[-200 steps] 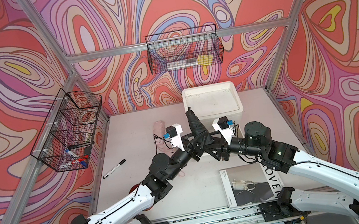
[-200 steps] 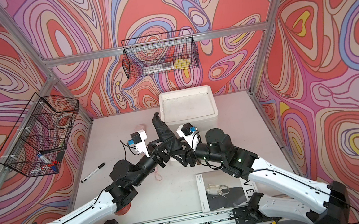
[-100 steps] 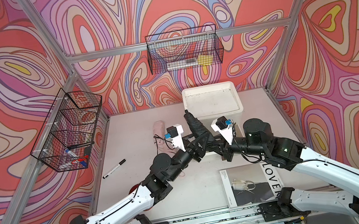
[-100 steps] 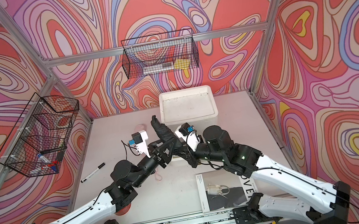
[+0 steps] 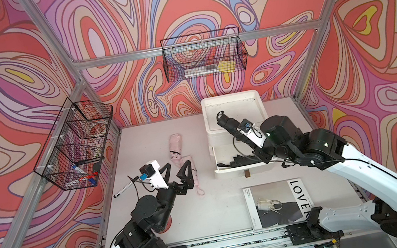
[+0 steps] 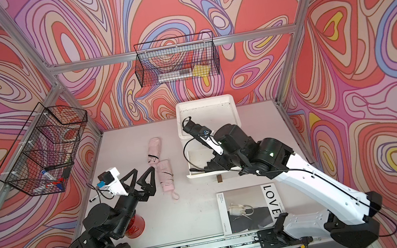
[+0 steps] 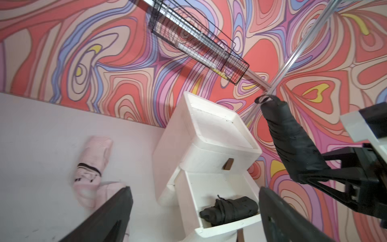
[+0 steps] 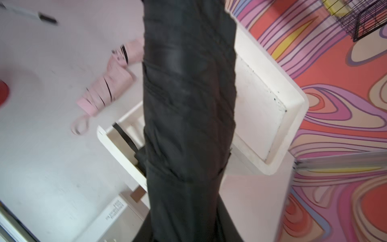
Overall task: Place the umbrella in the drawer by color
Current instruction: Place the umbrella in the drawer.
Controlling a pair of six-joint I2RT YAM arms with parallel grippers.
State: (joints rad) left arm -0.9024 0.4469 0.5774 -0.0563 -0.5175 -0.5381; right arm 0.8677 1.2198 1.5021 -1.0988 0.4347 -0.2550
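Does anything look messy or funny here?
A little. Two pink umbrellas lie crooked on the table, touching at an angle, not in any drawer. The bottom drawer stands open with a black umbrella inside, and the right gripper holds a second black umbrella tilted in the air near it.

Illumination is bright, even and diffuse. Shadows on the surface are faint. Both top views are sharp. In both wrist views, the pink umbrellas show motion blur.
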